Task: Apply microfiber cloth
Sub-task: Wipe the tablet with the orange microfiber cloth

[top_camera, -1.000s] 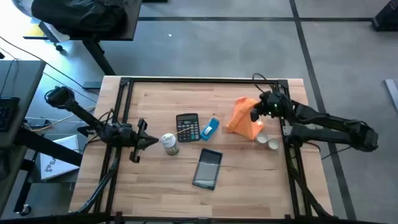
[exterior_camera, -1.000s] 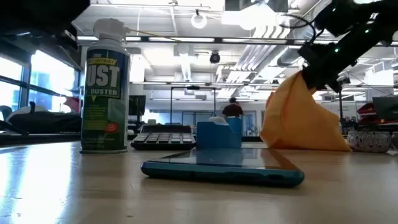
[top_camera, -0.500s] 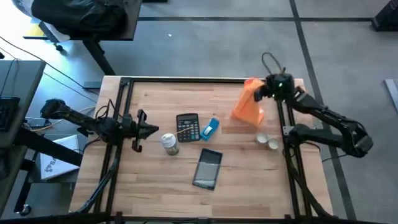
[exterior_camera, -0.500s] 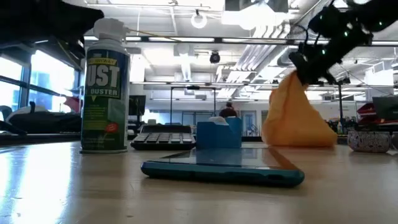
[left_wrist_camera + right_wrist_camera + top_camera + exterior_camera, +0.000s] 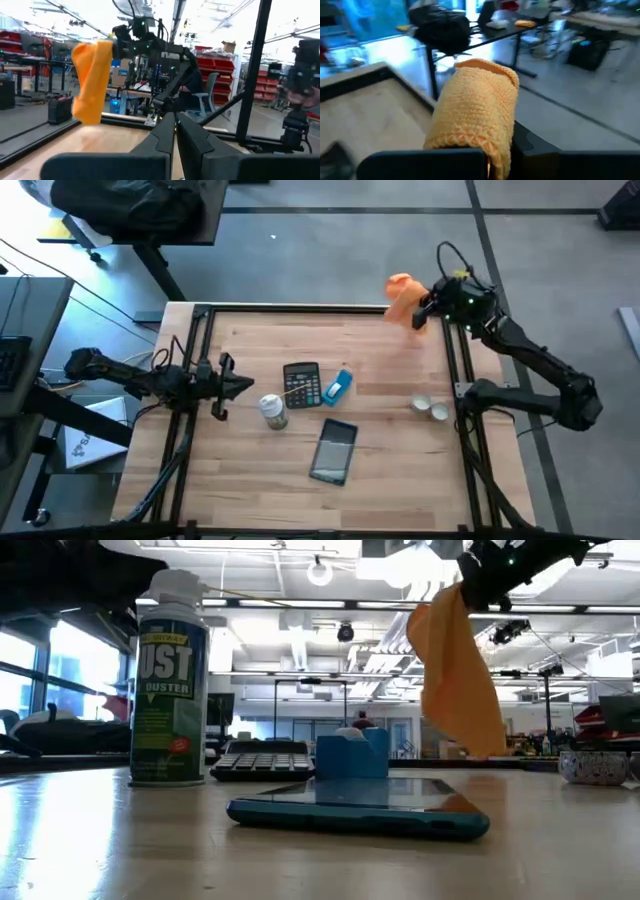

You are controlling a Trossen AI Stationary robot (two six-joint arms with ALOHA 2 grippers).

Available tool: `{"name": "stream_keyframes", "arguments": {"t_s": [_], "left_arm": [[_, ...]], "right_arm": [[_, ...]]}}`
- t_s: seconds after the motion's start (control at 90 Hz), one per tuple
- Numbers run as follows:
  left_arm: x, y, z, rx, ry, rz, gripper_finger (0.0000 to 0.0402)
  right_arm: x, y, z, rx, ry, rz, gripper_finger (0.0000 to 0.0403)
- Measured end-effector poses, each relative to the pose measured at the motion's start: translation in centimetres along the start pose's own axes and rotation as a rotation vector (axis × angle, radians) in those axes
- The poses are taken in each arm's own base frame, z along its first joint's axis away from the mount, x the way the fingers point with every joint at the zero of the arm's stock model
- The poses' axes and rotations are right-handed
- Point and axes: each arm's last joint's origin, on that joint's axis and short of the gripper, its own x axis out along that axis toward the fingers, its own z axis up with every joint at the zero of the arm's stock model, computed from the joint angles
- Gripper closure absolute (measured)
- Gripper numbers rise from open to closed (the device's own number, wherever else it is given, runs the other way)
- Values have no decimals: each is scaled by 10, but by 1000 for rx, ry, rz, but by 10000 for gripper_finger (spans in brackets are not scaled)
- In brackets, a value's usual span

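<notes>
Your wooden table (image 5: 380,410) carries a calculator (image 5: 302,383), a duster can (image 5: 272,411) and a tablet (image 5: 335,451), probably what needs wiping. Your right pincer (image 5: 424,311) is clamped on the microfiber cloth (image 5: 403,297), hanging high at the far right corner, clear for carrying over. Your left pincer (image 5: 232,387) waits closed, holding nothing, beside the can.

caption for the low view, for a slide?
Right claw holds the orange microfiber cloth hanging clear of the table, well behind the phone.
</notes>
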Motion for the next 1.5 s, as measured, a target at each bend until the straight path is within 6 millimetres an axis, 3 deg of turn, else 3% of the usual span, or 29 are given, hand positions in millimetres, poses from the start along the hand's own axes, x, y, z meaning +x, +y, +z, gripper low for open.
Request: {"name": "stream_keyframes", "arguments": {"t_s": [0.333, 0.5, 0.622, 0.789, 1.0, 1.256, 1.356, 1.5], "left_arm": [[-1, -1, -3, 72, 39, -52, 402], [-1, -1, -5, 76, 53, -61, 402], [-1, -2, -5, 93, 53, -65, 402], [-1, -1, -4, 119, 48, -56, 402], [-1, -1, -4, 116, 45, -57, 402], [-1, -1, -4, 118, 46, -54, 402], [-1, -2, -4, 115, 47, -59, 402], [-1, -2, -4, 107, 49, -77, 402]], "right_arm": [[-15, 95, 6, -63, -96, 570, 403], [-34, 131, 4, -121, -145, 658, 403], [-36, 159, -2, -157, -152, 685, 403], [-17, 203, -20, -193, -157, 721, 403], [18, 241, -36, -166, -108, 727, 402], [56, 313, -15, -261, -241, 784, 402], [73, 335, -14, -362, -152, 780, 402], [88, 352, -12, -461, -38, 739, 398]]}}
